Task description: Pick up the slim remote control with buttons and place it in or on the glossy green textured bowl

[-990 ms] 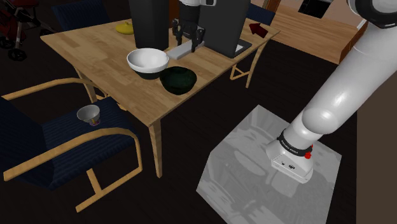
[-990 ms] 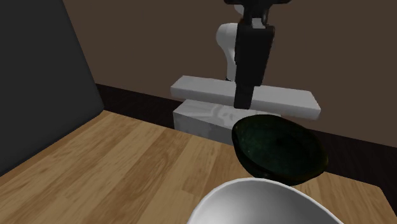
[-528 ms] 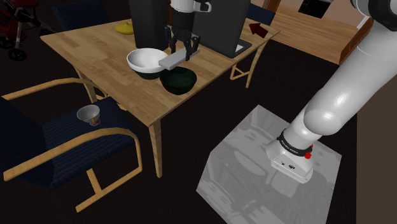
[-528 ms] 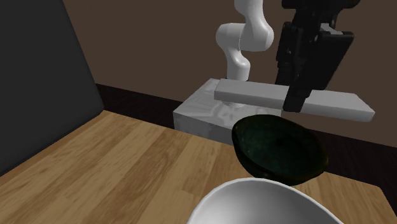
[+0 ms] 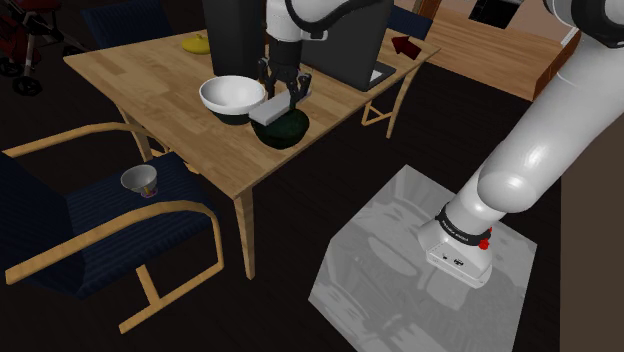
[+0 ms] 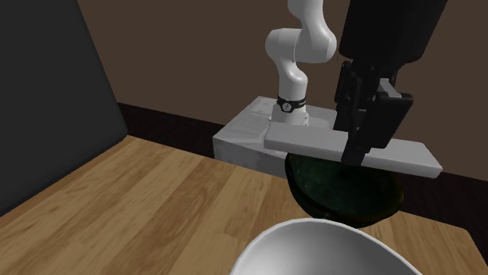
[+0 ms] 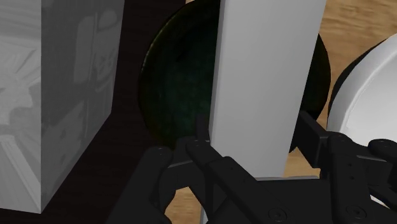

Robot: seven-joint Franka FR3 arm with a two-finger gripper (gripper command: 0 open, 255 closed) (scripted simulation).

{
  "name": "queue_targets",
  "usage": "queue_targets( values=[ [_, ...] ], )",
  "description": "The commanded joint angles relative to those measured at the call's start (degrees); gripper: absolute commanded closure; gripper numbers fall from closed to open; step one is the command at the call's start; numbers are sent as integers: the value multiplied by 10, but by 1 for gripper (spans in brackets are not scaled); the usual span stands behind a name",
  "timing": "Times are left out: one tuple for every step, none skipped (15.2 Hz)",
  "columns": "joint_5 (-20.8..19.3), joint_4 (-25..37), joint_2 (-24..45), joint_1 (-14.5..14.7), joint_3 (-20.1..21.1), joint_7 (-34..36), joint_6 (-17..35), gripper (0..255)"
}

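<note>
Both fingers of the gripper are clamped on the plain grey remote. I see it held flat right over the dark green bowl, with its ends reaching past the rim; whether it touches the rim I cannot tell. A white bowl stands just beside the green one, close to the hand. On the wooden table a tall black block rises right behind the white bowl, and a yellow thing lies further back.
</note>
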Motion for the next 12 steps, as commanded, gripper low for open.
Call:
queue_targets(
  values=[
    [-1,-13,3,0,0,1,16,255],
    [-2,-18,5,0,0,2,24,255],
    [-4,-23,8,0,0,2,31,255],
    [-5,-30,11,1,0,3,41,255],
    [-5,-30,11,1,0,3,41,255],
    [-5,-30,11,1,0,3,41,255],
    [-5,-30,11,1,0,3,41,255],
    [-5,-30,11,1,0,3,41,255],
    [-5,-30,11,1,0,3,41,255],
    [-5,-30,11,1,0,3,41,255],
    [-5,-30,11,1,0,3,41,255],
    [-5,-30,11,1,0,3,41,255]
  ],
)
